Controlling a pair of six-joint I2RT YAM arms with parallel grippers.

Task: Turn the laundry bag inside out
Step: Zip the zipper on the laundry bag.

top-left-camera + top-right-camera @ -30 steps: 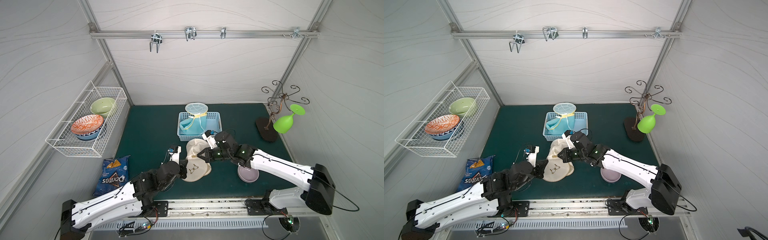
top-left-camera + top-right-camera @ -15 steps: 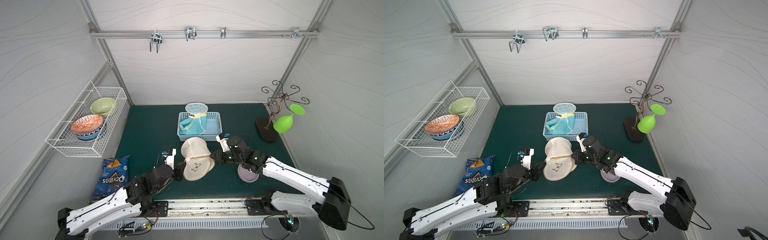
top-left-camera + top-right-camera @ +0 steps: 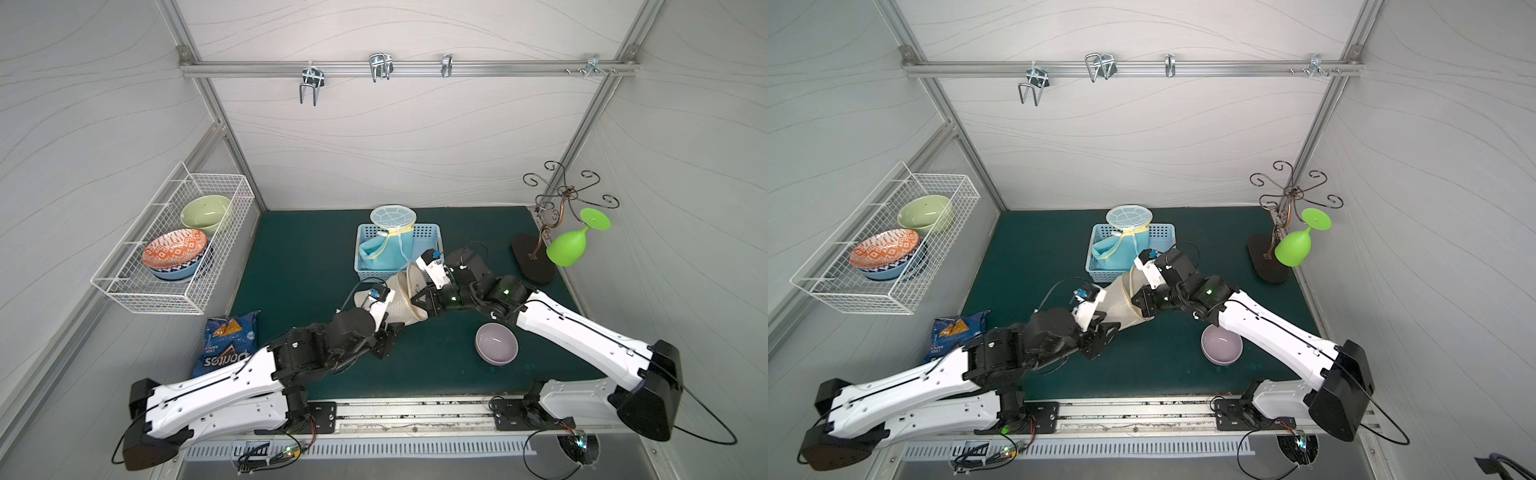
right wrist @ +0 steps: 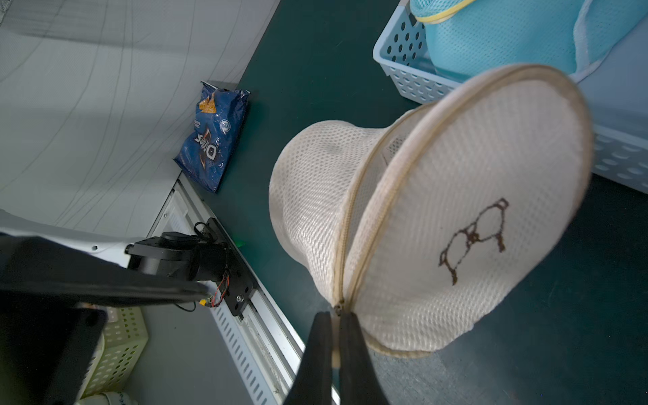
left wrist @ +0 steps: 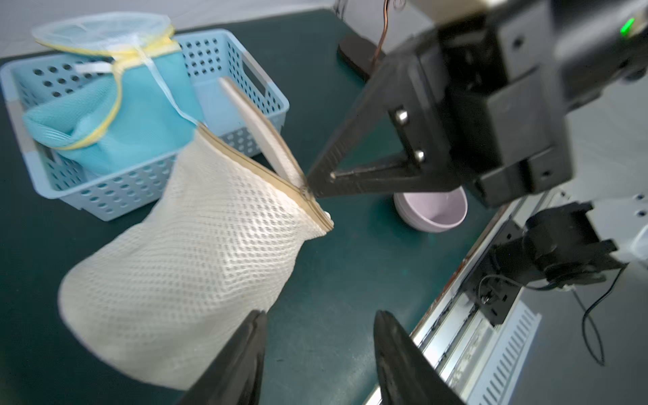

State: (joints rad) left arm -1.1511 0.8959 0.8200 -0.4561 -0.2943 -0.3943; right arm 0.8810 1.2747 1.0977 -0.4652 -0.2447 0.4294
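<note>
laundry bag [image 5: 196,252]: cream mesh cloth, coarse open weave; tan woven zip tape
basket [image 5: 115,189], beyond the bag from the left gripper [image 5: 319,314]: pale blue perforated plastic, smooth
bowl [image 5: 434,214]: lilac, smooth, faint gloss
counter [image 5: 333,273]: dark green, matt

**Two high eyes, two close wrist cameras**

Both top views look steeply down from high above the near edge toward the far wall. They share almost the whole cell, slightly offset sideways: the green mat [image 3: 316,257], both arms, the wire rack [image 3: 145,297] on the left and the stand [image 3: 532,259] on the right.

The left wrist camera sits close behind the left gripper [image 5: 319,315]. It faces right and far, across the cream mesh bag [image 5: 196,252], to the blue basket [image 5: 140,189] and the right gripper [image 5: 310,186].

The right wrist camera faces left and somewhat far, past the same bag, to the chip bag [image 4: 214,140] and the near rail [image 4: 273,315]. Both wrist views share the bag and the basket.
</note>
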